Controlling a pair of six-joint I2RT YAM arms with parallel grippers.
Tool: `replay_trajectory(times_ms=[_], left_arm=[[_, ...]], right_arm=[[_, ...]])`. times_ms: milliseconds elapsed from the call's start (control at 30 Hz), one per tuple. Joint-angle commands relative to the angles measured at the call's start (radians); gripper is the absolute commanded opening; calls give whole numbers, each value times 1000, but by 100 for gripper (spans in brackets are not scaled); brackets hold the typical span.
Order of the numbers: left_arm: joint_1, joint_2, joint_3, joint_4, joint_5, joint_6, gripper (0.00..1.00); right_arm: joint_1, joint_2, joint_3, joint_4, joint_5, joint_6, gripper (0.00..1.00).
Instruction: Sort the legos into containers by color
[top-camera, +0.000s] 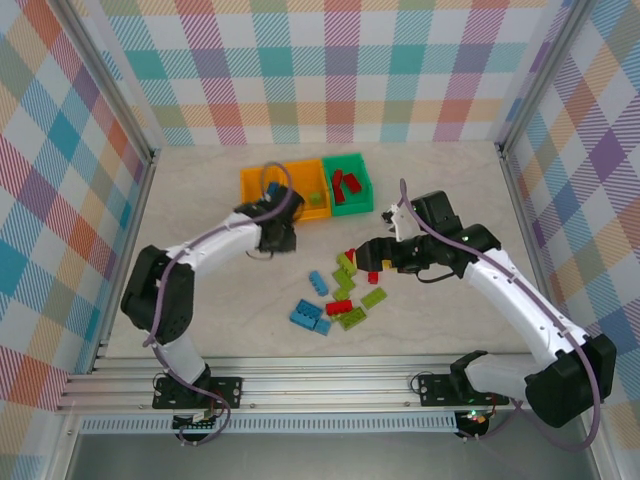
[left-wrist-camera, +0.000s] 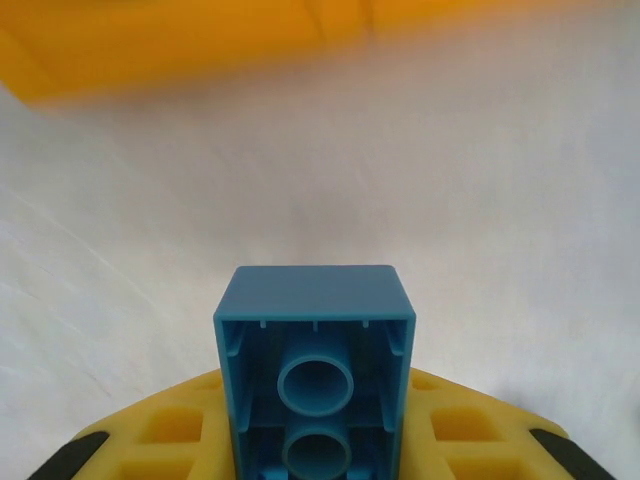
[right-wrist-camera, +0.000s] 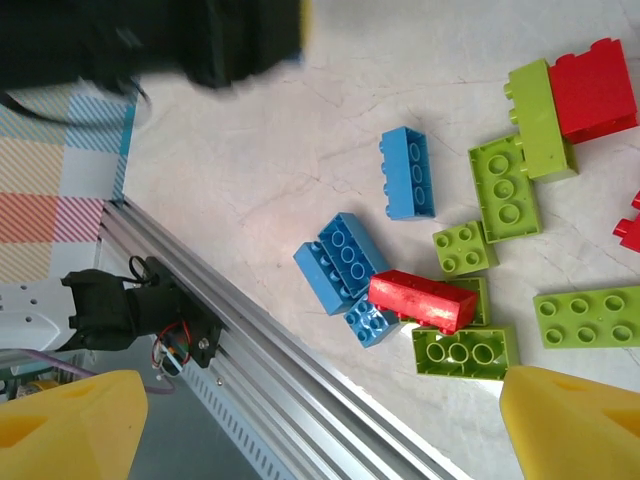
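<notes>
From above, the left gripper (top-camera: 279, 238) hangs just in front of the orange containers (top-camera: 283, 186). Its wrist view adds the grip: yellow fingers (left-wrist-camera: 165, 435) pinching a blue brick (left-wrist-camera: 314, 350), hollow underside to the lens. Further right, loose legos (top-camera: 340, 295) litter the table (top-camera: 450, 180), and the right gripper (top-camera: 374, 262) stands spread wide above them, its wrist view resolving their studs

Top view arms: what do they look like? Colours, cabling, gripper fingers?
Left arm and right arm: white link shells, bulky black joint housings, black base mounts. A lilac cable runs loose along each. Left gripper's fingers and right gripper's fingers are yellow moulded plastic; the left's show recessed pockets.
</notes>
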Motion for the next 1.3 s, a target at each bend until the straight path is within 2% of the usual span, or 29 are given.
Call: replay_trajectory(times_ms=[0,100,200,267,400,533,667,833,967,1100,1267], left_arm=[[122,27,127,55,-47,-30,12],[179,179,304,58,2,18,13],[201,358,532,-33,36,46,14],[215,441,625,-62,57,36,15],[253,514,668,-36,100,-16,22],[269,506,646,-13,124,-21,32],[269,455,595,15,151,-8,44],[269,344,498,71,198,-3,52],[269,220,435,71,237,-2,52],[235,-10,302,79,341,-13,52],[91,-369,113,54,381,129,53]], right_arm=[[-1,-24,5,7,29,22,92],[-1,-32,6,13,32,37,92],[-1,-45,7,17,29,49,92],[-1,-57,8,14,32,53,92],[-1,-81,5,-2,36,58,92],[-1,-89,8,-20,39,55,92],[-1,-78,7,-4,40,59,92],[-1,-52,4,19,50,73,92],[-1,-36,2,14,84,73,92],[23,21,-10,-14,176,46,89],[118,106,-9,-34,291,18,89]])
